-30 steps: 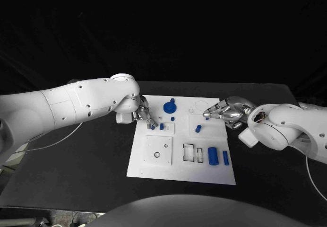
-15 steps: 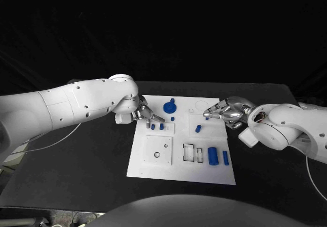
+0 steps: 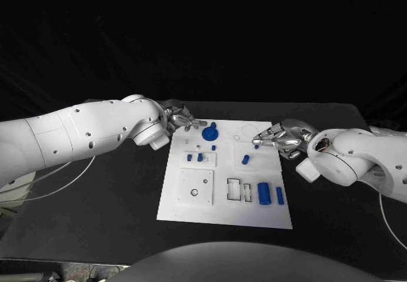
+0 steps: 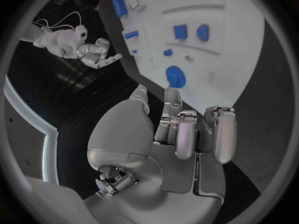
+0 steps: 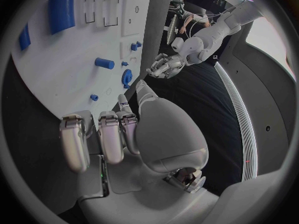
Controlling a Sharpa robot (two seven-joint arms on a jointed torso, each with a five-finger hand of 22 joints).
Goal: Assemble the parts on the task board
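Observation:
The white task board (image 3: 254, 176) lies mid-table. On it are a blue round disc (image 3: 209, 133), two small blue pieces (image 3: 194, 157) standing side by side, a blue peg (image 3: 246, 159), a blue cylinder (image 3: 264, 192) and a blue bar (image 3: 280, 196). My left hand (image 3: 180, 120) hovers at the board's far left corner, beside the disc (image 4: 176, 77), fingers bent and apart, holding nothing. My right hand (image 3: 276, 136) hangs over the board's far right part, fingers loosely bent, with nothing in it. The right wrist view has the peg (image 5: 104, 63) lying ahead of my right hand (image 5: 118, 134).
The board carries empty rectangular recesses (image 3: 238, 189) near its middle and a square plate with a small hole (image 3: 196, 187) at the near left. Black table (image 3: 102, 200) surrounds the board. A white cable (image 3: 59, 185) trails on the left.
My left hand has drawn back from the two small blue pieces to the board's far left corner; the pieces stay in the board. The right hand has held still.

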